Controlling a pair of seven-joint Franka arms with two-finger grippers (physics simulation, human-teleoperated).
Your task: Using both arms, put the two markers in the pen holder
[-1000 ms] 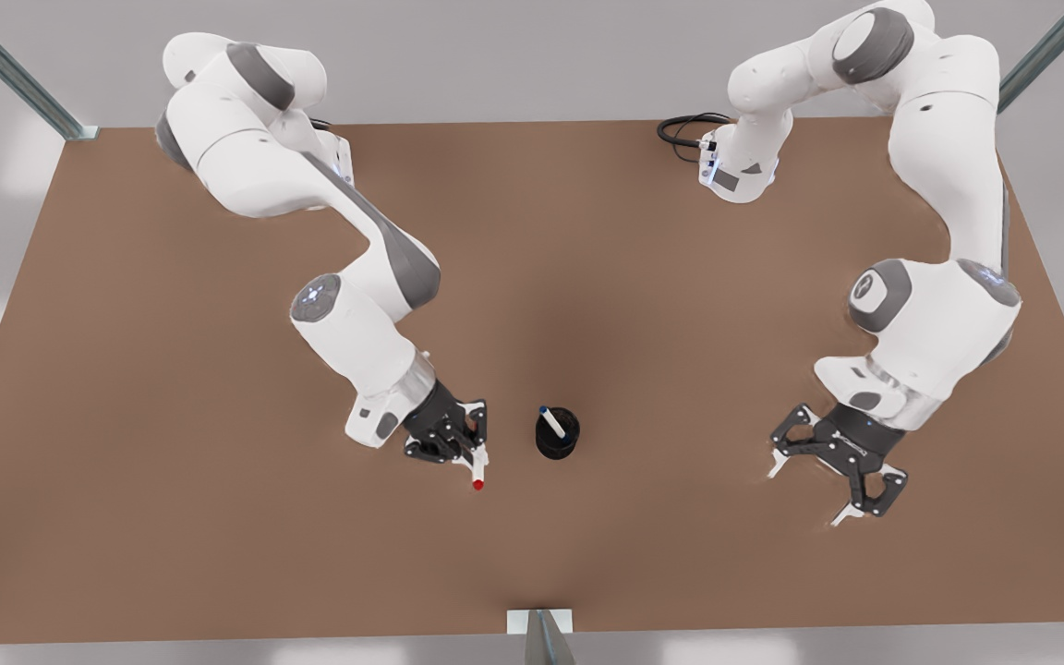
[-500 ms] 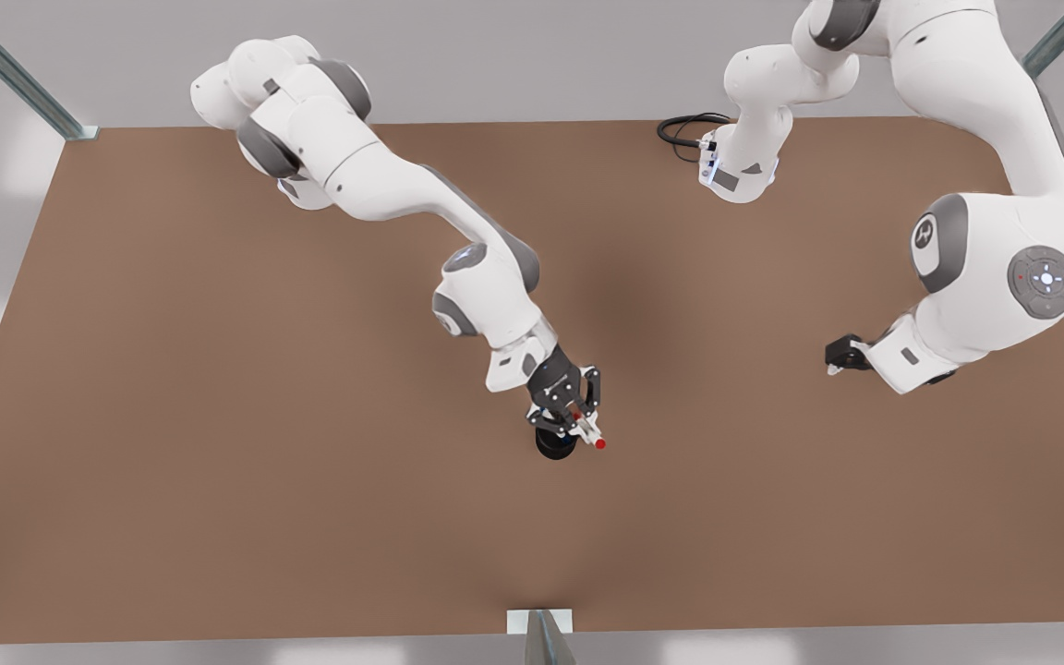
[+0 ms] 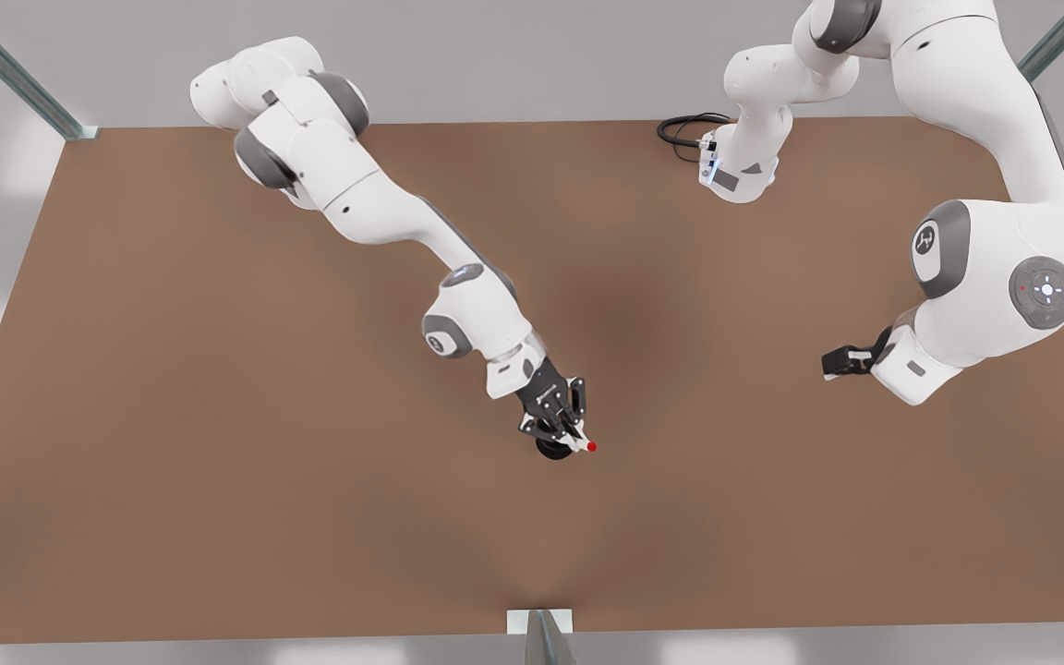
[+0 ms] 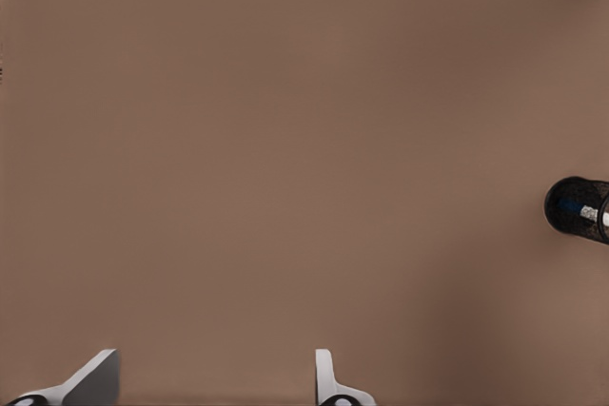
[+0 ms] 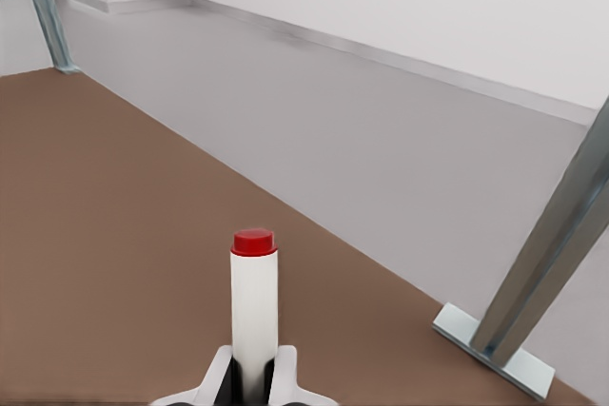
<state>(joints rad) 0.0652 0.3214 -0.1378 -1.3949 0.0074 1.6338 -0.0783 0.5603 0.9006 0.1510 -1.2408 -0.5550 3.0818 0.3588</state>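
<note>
Right now, from the front view, the right gripper (image 3: 573, 432) is hanging just over the pen holder (image 3: 550, 450) near the middle of the brown table (image 3: 218, 416), and its fingers are pinching the red-capped marker (image 3: 586, 444). The marker is tilting toward the front view's right, its red end sticking out past the holder's rim. The holder itself is showing as a dark round shape peeking out from under the gripper. Over at the front view's right, the left gripper (image 3: 839, 362) is waiting well apart from the holder, raised off the table; from this angle I cannot tell how its fingers are standing. A black cable (image 3: 684, 129) is lying coiled at the table's far edge by that arm's base.

Moving to the left wrist view, two pale fingertips (image 4: 328, 382) are sitting spread wide with nothing between them, above bare table. Well off from them the pen holder (image 4: 567, 206) is standing at the picture's edge, and the blue-capped marker (image 4: 592, 212) is resting inside it, its white barrel and dark band showing through the opening.

Turning to the right wrist view, the red-capped marker (image 5: 254, 306) is pointing away from the camera, white barrel clamped between the two fingertips (image 5: 285, 377), red cap at its far end. Beyond it the table edge, a grey floor and a metal frame post (image 5: 542, 263) are showing.
</note>
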